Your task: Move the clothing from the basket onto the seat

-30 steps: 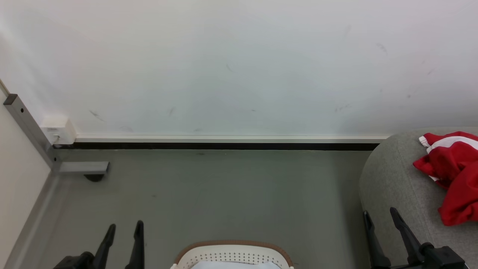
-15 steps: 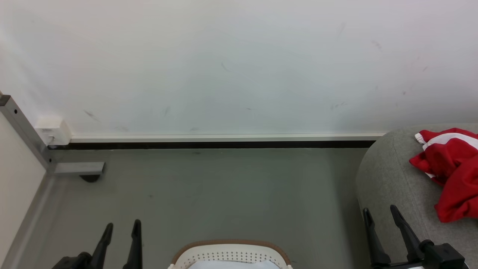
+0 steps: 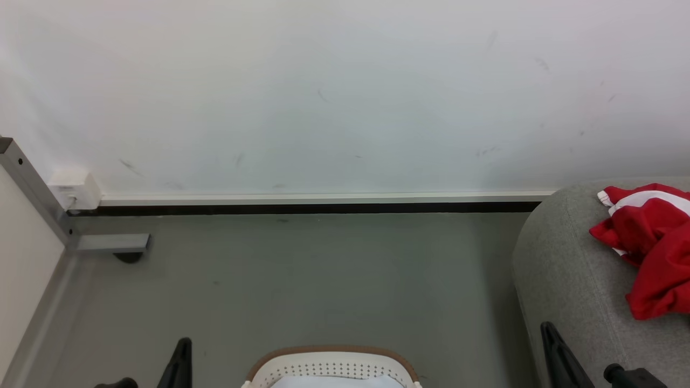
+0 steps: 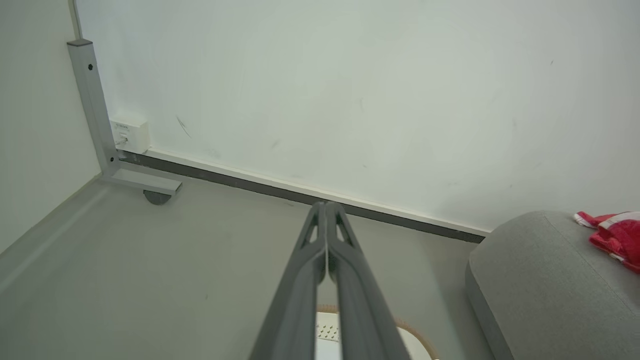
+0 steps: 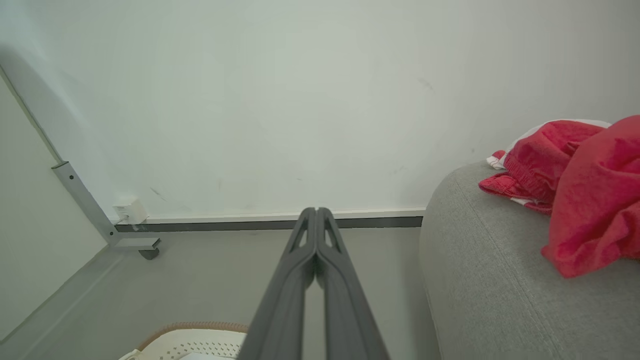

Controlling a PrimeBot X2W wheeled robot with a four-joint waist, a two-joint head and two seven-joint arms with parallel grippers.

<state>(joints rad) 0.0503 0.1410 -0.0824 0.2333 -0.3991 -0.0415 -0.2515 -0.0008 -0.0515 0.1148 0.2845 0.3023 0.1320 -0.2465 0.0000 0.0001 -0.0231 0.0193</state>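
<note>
The basket (image 3: 331, 367) sits on the floor (image 3: 323, 280), its inside showing pale; the red clothing (image 3: 655, 242) lies heaped on the seat (image 3: 566, 269). On the left gripper (image 4: 326, 205) and right gripper (image 5: 316, 210), jaws pressed together

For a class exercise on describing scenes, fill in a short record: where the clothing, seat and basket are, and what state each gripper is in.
clothing: red with white stripes, heaped on the seat
seat: grey, at the head view's right
basket: on the floor, at the head view's bottom edge; inside mostly cut off
left gripper: shut, holding nothing
right gripper: shut, holding nothing
</note>
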